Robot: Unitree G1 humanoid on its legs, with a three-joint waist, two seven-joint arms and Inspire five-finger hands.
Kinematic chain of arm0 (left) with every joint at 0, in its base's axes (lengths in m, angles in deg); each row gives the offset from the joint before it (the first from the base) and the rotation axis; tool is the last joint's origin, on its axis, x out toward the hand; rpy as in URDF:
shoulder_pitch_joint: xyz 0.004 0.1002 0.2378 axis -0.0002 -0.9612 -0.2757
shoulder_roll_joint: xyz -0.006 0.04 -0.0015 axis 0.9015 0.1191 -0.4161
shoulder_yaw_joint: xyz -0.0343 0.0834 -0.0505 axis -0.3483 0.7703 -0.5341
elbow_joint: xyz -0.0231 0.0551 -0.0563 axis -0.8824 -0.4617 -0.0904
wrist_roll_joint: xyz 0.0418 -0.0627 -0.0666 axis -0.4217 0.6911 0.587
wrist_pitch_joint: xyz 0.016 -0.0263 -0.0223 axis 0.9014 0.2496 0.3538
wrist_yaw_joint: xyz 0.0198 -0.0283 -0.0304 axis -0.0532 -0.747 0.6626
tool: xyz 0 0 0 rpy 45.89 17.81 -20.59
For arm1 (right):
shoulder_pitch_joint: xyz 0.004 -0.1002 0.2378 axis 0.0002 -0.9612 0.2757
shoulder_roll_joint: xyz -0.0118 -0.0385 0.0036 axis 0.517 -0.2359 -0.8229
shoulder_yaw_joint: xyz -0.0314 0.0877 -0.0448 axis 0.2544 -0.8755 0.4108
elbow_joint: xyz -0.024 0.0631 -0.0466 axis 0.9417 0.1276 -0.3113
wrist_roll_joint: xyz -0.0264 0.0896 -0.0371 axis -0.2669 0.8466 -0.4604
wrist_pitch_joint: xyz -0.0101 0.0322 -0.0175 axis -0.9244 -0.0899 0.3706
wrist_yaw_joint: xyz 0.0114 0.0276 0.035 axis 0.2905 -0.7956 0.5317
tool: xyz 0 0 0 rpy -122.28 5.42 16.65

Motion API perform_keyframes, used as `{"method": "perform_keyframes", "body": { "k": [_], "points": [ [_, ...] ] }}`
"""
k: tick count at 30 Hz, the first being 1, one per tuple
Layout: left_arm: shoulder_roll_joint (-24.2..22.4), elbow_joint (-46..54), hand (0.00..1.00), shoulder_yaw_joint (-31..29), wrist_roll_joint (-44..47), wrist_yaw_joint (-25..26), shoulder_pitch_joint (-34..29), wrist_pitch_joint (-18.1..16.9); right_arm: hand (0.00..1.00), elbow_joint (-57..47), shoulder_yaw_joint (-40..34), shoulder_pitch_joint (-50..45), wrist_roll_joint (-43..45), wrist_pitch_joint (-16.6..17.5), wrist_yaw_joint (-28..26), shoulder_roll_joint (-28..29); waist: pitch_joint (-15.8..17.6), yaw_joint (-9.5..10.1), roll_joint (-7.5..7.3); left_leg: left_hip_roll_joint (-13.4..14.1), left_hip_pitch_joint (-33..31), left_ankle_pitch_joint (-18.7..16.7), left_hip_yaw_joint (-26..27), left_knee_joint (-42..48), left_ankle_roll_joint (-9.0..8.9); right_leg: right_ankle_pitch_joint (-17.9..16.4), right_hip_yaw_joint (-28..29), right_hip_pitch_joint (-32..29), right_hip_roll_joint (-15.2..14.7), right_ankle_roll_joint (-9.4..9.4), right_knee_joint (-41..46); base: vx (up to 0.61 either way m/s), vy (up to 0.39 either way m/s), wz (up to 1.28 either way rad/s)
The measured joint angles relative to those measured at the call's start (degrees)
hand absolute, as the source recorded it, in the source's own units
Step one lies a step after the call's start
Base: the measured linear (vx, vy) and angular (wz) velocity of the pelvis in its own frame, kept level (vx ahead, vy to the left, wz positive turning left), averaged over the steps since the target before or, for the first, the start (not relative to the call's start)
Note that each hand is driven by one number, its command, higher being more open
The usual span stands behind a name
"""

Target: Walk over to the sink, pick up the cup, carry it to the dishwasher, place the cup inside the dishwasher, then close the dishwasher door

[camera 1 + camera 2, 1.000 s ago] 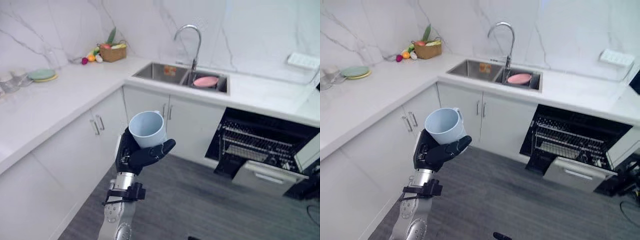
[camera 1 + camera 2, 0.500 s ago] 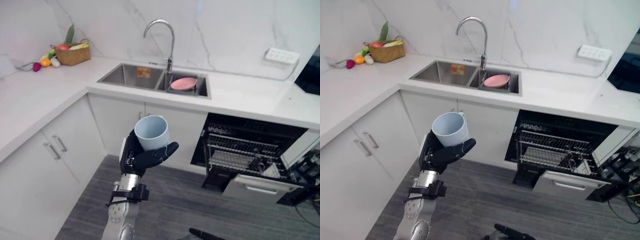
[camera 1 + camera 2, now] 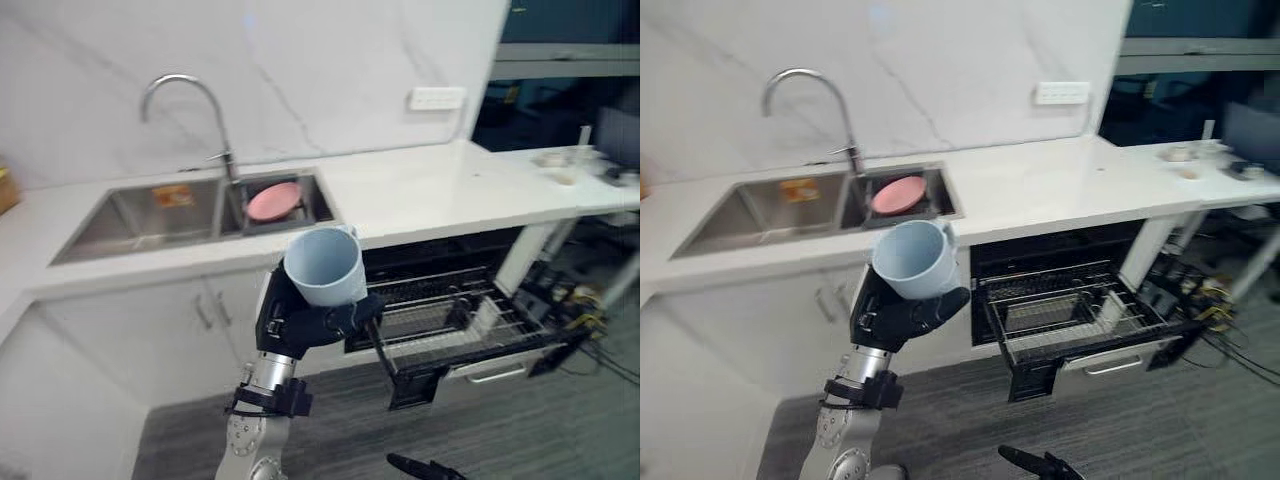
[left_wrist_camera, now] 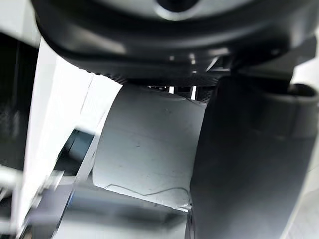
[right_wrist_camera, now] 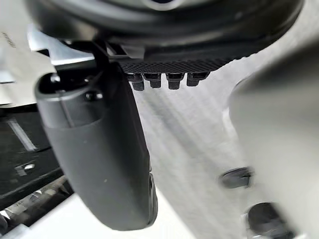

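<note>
- The left hand (image 3: pixel 300 325) is raised in the foreground. Its fingers and thumb (image 3: pixel 357 311) curl round the lower part of the pale blue cup (image 3: pixel 323 268), pinching it from opposite sides.
- The cup's base sits down in the hand. Its long axis is near upright and leans a little, with the open mouth facing up and toward the camera and the handle on the far side.
- In the left wrist view the cup's wall lies just past the palm, beside the thumb.
- The right hand (image 5: pixel 94 149) hangs over the grey floor (image 3: pixel 1140 430); it is open.
- Beyond the cup, the dishwasher (image 3: pixel 450 320) stands open under the white countertop (image 3: pixel 430 190), its wire rack drawn out.
- Farther left are the steel sink (image 3: pixel 150 215), which holds a pink dish (image 3: pixel 273 201), the curved faucet (image 3: pixel 190 110) and the marble wall.
</note>
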Motion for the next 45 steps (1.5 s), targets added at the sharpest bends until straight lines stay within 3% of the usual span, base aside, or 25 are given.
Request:
{"method": "perform_keyframes", "body": {
  "k": [1,5,9,10,11,13,15,17,19,21,24,26,30,34,38,45],
  "points": [
    [1.08,0.00,0.00,-0.16,0.09,-0.01,0.08,0.02,1.00,0.33,-0.31,0.00,-0.03,0.37,0.43,1.26,-0.51,-0.69,-2.04,-0.86,0.18,-1.56,2.05,1.47,0.52,-0.14,-0.04,0.10,-1.83,0.72,-0.19,0.33,0.504,-0.85],
    [2.51,0.07,0.00,-0.59,1.36,-0.35,0.90,0.06,1.00,1.10,-2.36,-1.79,-0.60,0.64,1.61,3.16,-2.36,-1.21,-5.12,-2.11,1.28,-5.73,5.84,3.94,2.67,2.16,-1.05,1.04,-4.90,3.80,-2.10,0.16,0.321,-0.42],
    [3.38,0.15,0.00,-0.71,1.71,-1.08,2.60,0.10,1.00,2.93,-4.47,-2.33,-4.19,2.16,3.32,3.52,-4.90,-1.19,-4.79,-2.35,5.62,-4.51,12.80,-5.20,3.64,7.96,-9.12,-5.83,-6.49,3.60,2.62,0.07,0.218,-0.80],
    [4.16,0.42,0.00,-0.81,1.08,-0.96,3.97,0.48,1.00,3.12,-5.03,-1.83,-6.44,2.25,4.02,3.31,-5.13,-1.23,-4.76,-2.36,7.46,-3.24,16.30,-8.55,3.27,9.88,-16.80,-7.37,-7.77,3.02,2.24,0.04,0.160,-1.03],
    [4.44,0.64,0.00,-0.95,1.02,-0.86,4.18,0.70,1.00,3.13,-5.01,-1.74,-6.90,2.30,4.13,3.22,-5.18,-1.24,-4.78,-2.35,7.74,-3.13,17.05,-9.15,3.31,10.22,-18.43,-7.60,-8.08,3.09,1.95,0.03,0.132,-1.24],
    [6.91,3.29,0.00,-2.25,-0.21,0.72,4.64,2.16,1.00,3.13,-4.76,0.02,-9.96,2.44,5.22,2.03,-5.85,-1.55,-4.45,-1.37,8.08,-2.54,23.79,-11.00,3.96,13.16,-31.66,-9.01,-9.19,1.90,-2.99,0.03,0.087,-1.33],
    [8.25,4.97,0.00,-4.14,-0.32,2.50,4.95,2.90,1.00,2.90,-4.31,2.90,-11.90,2.34,6.53,0.68,-5.70,-1.81,-4.19,-0.20,7.08,-2.47,27.19,-10.15,4.07,16.84,-37.58,-9.98,-8.12,1.80,-7.60,0.04,0.019,-1.42],
    [8.51,4.93,0.00,-6.12,-0.71,4.69,5.61,4.02,1.00,0.92,-4.12,5.50,-13.33,1.95,8.69,-1.01,-4.78,-1.67,-2.89,0.76,6.25,-2.55,24.50,-9.29,4.14,19.76,-38.29,-11.84,-6.97,1.91,-8.84,0.01,-0.113,-1.26],
    [8.30,4.06,0.00,-7.45,-1.01,6.10,6.37,5.15,1.00,-5.08,-3.12,6.00,-13.61,1.95,13.61,-3.39,-3.42,-2.15,-1.09,1.11,6.67,-3.39,22.11,-9.20,2.82,20.63,-38.23,-12.26,-6.37,2.05,-8.92,-0.02,-0.113,-0.62],
    [7.64,3.97,0.00,-6.93,-1.27,6.68,6.43,5.27,1.00,-9.74,-3.04,6.00,-13.65,2.47,16.61,-4.06,-2.60,-2.68,-1.09,1.02,6.69,-3.30,21.80,-9.14,2.75,20.63,-38.24,-11.98,-6.45,2.07,-9.15,-0.04,-0.067,0.03],
    [7.07,2.16,0.00,-6.74,-2.42,8.74,6.44,5.11,1.00,-17.36,-3.91,4.28,-15.16,6.39,19.12,-3.67,-2.41,-3.02,-1.30,0.01,6.49,-2.63,20.79,-9.85,2.70,20.59,-38.33,-10.69,-6.81,2.11,-11.62,-0.08,-0.060,0.17],
    [6.83,1.33,0.00,-10.22,-2.26,9.28,5.37,5.06,1.00,-29.12,-6.54,1.68,-18.38,9.78,17.66,-3.02,-2.26,-3.07,-1.30,-1.76,6.41,-1.66,20.90,-11.58,2.33,20.44,-38.29,-9.85,-7.56,2.33,-14.92,-0.07,-0.052,0.05],
    [4.28,1.31,0.00,-15.90,-3.67,11.81,1.59,3.69,1.00,-48.65,-14.78,0.31,-15.93,16.95,4.72,-5.04,-2.01,-3.47,-1.42,-2.34,7.41,-0.12,20.81,-13.20,1.84,20.01,-38.47,-8.09,-7.25,2.58,-17.55,-0.04,-0.064,0.02],
    [2.93,-0.38,0.00,-14.14,-9.52,16.53,0.55,3.17,1.00,-52.61,-16.07,2.52,-9.03,22.50,-2.66,-6.92,-2.03,-4.38,-1.53,-2.44,7.55,0.22,20.84,-13.28,1.99,19.46,-38.50,-7.97,-7.30,2.23,-17.63,-0.01,0.002,0.00],
    [1.73,-4.35,0.00,-11.00,-14.58,20.22,0.67,3.36,1.00,-52.58,-13.71,3.66,-1.60,22.97,-8.29,-6.84,-1.97,-4.77,-0.42,0.70,2.65,-4.80,19.33,-2.31,2.45,19.11,-39.27,-8.12,-6.48,2.12,-16.50,-0.03,0.065,0.07],
    [0.71,-6.86,0.00,-11.24,-23.77,27.85,0.54,3.81,1.00,-53.43,-5.34,5.16,5.58,22.73,-13.67,-4.89,-1.41,-3.62,-0.37,-5.63,8.07,-1.45,18.79,-10.05,5.21,19.68,-39.89,-6.21,-10.85,4.11,-15.60,-0.04,0.124,0.12]
  ]
}}
